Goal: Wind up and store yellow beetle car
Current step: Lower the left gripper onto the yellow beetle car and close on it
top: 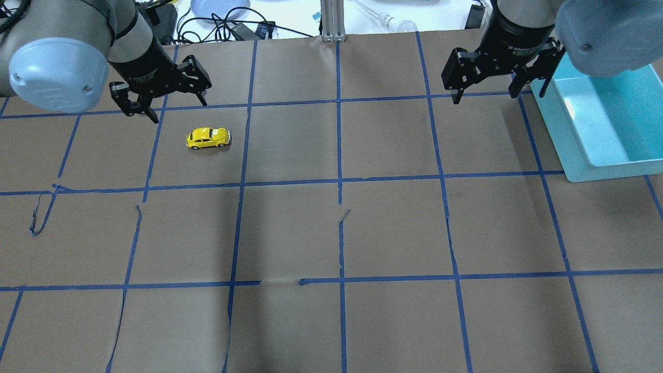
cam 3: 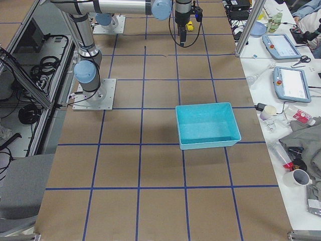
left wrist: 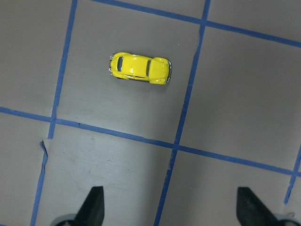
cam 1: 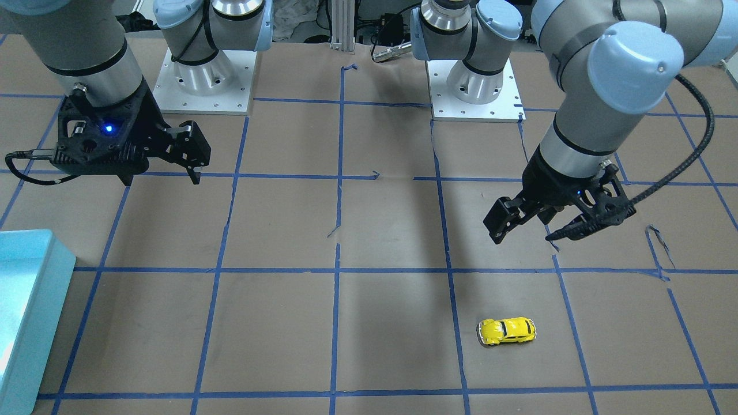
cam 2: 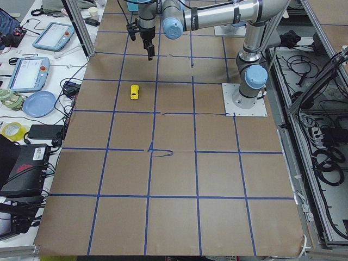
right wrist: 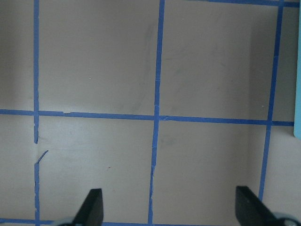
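The yellow beetle car (top: 208, 138) stands on its wheels on the brown table paper, on my left side near the far edge. It also shows in the front view (cam 1: 507, 331) and in the left wrist view (left wrist: 140, 68). My left gripper (top: 178, 109) hangs above the table nearer to me than the car, open and empty, and does not touch it. In the left wrist view its fingertips (left wrist: 94, 203) sit at the bottom edge, with the car ahead of them. My right gripper (top: 497, 96) is open and empty, high over the far right, beside the bin.
A light-blue open bin (top: 611, 171) stands at the table's far right, empty inside; it also shows in the front view (cam 1: 34, 346). Blue tape lines grid the paper, torn and lifted in places (top: 39, 217). Cables and clutter lie beyond the far edge.
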